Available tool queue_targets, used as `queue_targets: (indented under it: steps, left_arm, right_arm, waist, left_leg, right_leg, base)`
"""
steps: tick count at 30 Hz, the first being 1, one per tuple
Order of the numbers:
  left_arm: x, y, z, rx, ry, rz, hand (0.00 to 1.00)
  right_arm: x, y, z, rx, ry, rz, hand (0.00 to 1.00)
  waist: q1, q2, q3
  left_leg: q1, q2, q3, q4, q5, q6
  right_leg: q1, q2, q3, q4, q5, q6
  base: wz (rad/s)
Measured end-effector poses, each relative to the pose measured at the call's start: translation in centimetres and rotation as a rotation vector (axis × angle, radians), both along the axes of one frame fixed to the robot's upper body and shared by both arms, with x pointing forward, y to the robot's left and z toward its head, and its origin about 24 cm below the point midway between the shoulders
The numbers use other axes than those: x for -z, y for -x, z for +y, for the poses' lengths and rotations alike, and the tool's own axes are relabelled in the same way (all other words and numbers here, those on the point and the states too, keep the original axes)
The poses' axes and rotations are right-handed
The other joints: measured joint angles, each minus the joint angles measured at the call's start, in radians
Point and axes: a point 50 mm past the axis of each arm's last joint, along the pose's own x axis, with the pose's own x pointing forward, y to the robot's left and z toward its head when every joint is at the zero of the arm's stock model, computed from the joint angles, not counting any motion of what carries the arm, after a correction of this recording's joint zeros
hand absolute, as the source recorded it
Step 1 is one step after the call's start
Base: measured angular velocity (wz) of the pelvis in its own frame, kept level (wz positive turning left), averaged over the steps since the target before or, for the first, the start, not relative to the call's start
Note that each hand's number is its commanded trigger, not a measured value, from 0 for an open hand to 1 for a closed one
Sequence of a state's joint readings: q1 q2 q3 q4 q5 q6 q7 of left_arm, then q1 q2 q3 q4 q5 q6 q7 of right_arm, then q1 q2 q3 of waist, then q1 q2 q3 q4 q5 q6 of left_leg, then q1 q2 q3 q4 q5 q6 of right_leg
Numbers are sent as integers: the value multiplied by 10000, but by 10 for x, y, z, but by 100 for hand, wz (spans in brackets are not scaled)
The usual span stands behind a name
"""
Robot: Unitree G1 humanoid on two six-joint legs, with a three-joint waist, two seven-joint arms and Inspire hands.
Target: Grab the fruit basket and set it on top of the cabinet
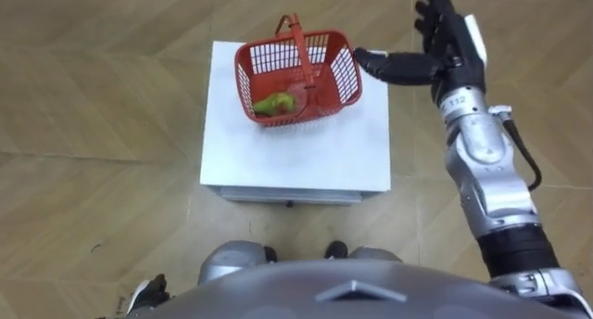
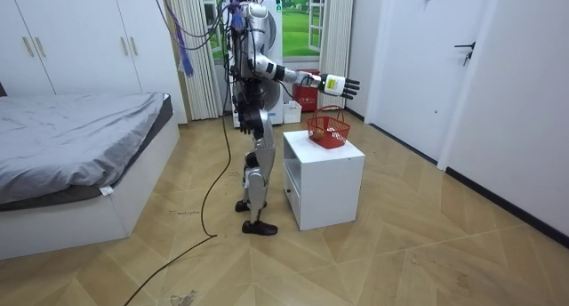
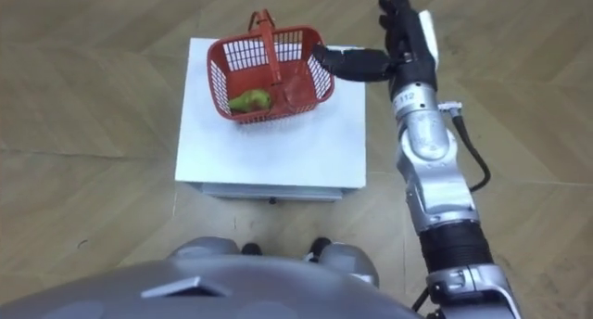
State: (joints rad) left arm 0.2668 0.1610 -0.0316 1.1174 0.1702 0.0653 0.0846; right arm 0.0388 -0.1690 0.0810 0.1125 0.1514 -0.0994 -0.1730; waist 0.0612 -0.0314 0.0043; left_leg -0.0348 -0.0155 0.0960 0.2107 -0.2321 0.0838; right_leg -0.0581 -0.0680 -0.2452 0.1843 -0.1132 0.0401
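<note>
A red mesh fruit basket with an upright red handle stands on the far part of a small white table. A green and red fruit lies in it. My right hand is raised just right of the basket, fingers straight and spread, thumb pointing toward the basket's right rim without holding it. In the room view the right hand hovers above the basket. My left hand hangs at my side.
The white table is a low cabinet with a drawer front facing me; I stand close at its near edge. Wooden floor lies all round. A bed is behind me, and a door and a window stand beyond.
</note>
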Motion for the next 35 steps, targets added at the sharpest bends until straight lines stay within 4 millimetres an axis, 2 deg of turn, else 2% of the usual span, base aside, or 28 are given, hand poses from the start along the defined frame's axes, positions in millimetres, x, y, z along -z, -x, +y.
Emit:
queue_targets:
  steps: [3,5,8,11,13,14,15,16,18,19,21,22,24,26,27,30,35]
  left_arm:
    - [0,-1,-2,-2,64,-104,0]
    - [0,-2,-2,1,73,-187,0]
    - [0,-3,-1,-190,21,-313,0]
    - [-1,-2,2,-366,-194,-355,0]
    - [-3,-1,5,-630,-280,-532,0]
    - [-3,-1,6,-781,-322,-596,0]
    - [-4,0,8,-1029,-397,-632,0]
    - [-4,0,9,-1098,-442,-635,0]
    - [-4,3,11,-1413,-647,-655,0]
    - [-4,3,11,-1369,-687,-631,0]
    - [-4,6,11,-1394,-759,-492,0]
    - [-4,7,11,-1387,-768,-419,0]
    - [-4,10,9,-1339,-730,-135,0]
    - [-3,11,8,-1351,-657,1,0]
    - [-3,12,8,-1369,-601,126,0]
    - [-3,18,9,-1503,-556,413,0]
    - [-2,20,7,-1455,-350,683,0]
  right_arm:
    - [-4,4,-5,593,196,-366,0]
    - [-3,8,-10,1008,219,-345,0]
    - [1,16,-17,1672,529,-182,0]
    - [13,27,-26,2242,1070,200,0]
    - [34,36,-36,2593,1500,1114,0]
    - [50,46,-43,2857,1630,1915,0]
    - [75,61,-51,3033,1829,3150,0]
    - [88,70,-54,3105,1929,3851,0]
    - [134,118,-67,3425,2052,6925,0]
    - [143,132,-70,3525,2043,7670,0]
    - [166,186,-77,3909,1777,10256,0]
    - [170,197,-78,3967,1687,10797,0]
    - [177,230,-78,3951,1338,12437,0]
    - [180,240,-76,3796,1048,13023,0]
    - [181,245,-75,3677,912,13373,0]
    - [184,260,-70,3181,802,14363,0]
    - [185,267,-67,2655,656,15107,0]
  waist:
    - [-97,153,-73]
    - [-153,224,-45]
    - [-293,245,-50]
    - [-335,212,-38]
    - [-426,125,-64]
    - [-416,127,-68]
    - [-474,68,-78]
    - [-504,31,-98]
    - [-448,-33,-142]
    - [-417,-29,-138]
    - [-352,9,-150]
    - [-356,29,-144]
    - [-359,108,-67]
    - [-357,141,-58]
    - [-350,225,-1]
    - [-301,200,3]
    - [-271,180,4]
  left_leg:
    - [271,18,100,-92,23,-28]
    - [413,19,131,-129,26,-31]
    - [518,19,251,-163,26,-31]
    - [662,26,375,-254,26,-32]
    - [806,26,391,-300,24,-34]
    - [911,29,392,-356,21,-36]
    - [1050,34,352,-449,15,-44]
    - [1081,34,316,-460,9,-47]
    - [1171,30,292,-511,-9,-60]
    - [1170,27,290,-509,-9,-59]
    - [1175,27,300,-507,-10,-59]
    - [1175,28,291,-507,-10,-60]
    - [1176,29,276,-505,-12,-65]
    - [1199,29,265,-494,-15,-69]
    - [1323,29,214,-502,-23,-78]
    - [1535,24,18,-492,-54,-104]
    - [1557,24,-167,-472,-55,-115]
  right_leg:
    - [99,37,153,2,-2,0]
    - [198,54,275,-11,-5,5]
    - [244,69,568,-13,-15,20]
    - [419,80,553,-119,-18,26]
    - [567,84,541,-176,-23,33]
    - [655,92,522,-180,-32,45]
    - [780,108,493,-217,-34,47]
    - [849,110,482,-248,-34,47]
    - [995,116,476,-311,-38,53]
    - [995,116,476,-312,-38,53]
    - [1001,116,449,-316,-38,53]
    - [1004,117,450,-318,-38,53]
    - [1009,127,473,-316,-39,53]
    - [1036,131,455,-319,-39,51]
    - [1176,133,397,-331,-45,50]
    - [1447,126,224,-321,-138,54]
    - [1553,127,95,-322,-186,47]
  base:
    - [-13]
    - [-6]
    - [-9]
    - [-9]
    - [4]
    - [4]
    - [7]
    - [10]
    - [6]
    - [0]
    - [0]
    - [0]
    - [0]
    - [3]
    - [9]
    - [19]
    - [11]
